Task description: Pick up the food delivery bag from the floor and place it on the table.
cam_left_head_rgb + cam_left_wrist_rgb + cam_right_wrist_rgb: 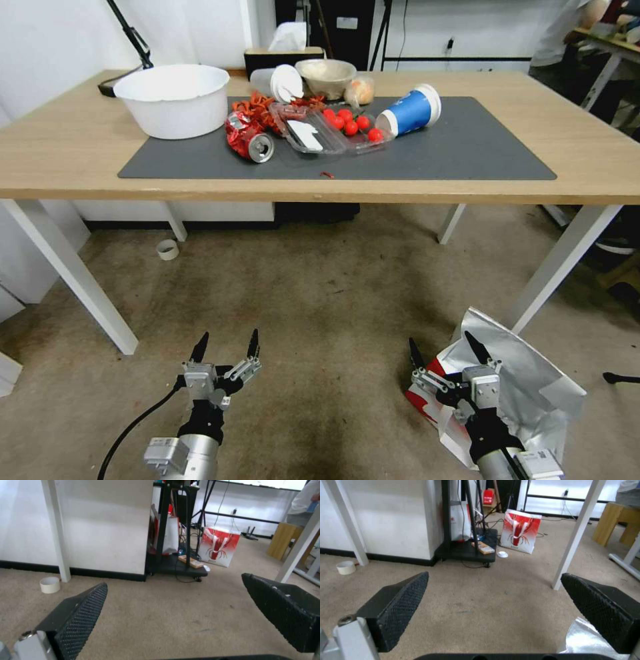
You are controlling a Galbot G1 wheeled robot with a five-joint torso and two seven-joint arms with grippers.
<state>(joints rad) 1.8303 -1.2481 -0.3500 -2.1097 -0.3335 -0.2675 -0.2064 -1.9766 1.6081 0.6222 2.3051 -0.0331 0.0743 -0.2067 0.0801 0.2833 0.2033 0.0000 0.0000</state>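
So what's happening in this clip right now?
A two-armed robot faces a wooden table cluttered with a white bowl, a blue cup and tomatoes. The food delivery bag, foil lining showing, sits on the floor near the table's leg. The right gripper hangs open just above the bag without holding it. The left gripper is open too, over bare carpet.

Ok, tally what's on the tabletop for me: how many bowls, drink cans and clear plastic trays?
Bowls: 2, the white bowl and the beige bowl
Drink cans: 1, the crushed red can
Clear plastic trays: 1, the clear plastic tray
Total: 4
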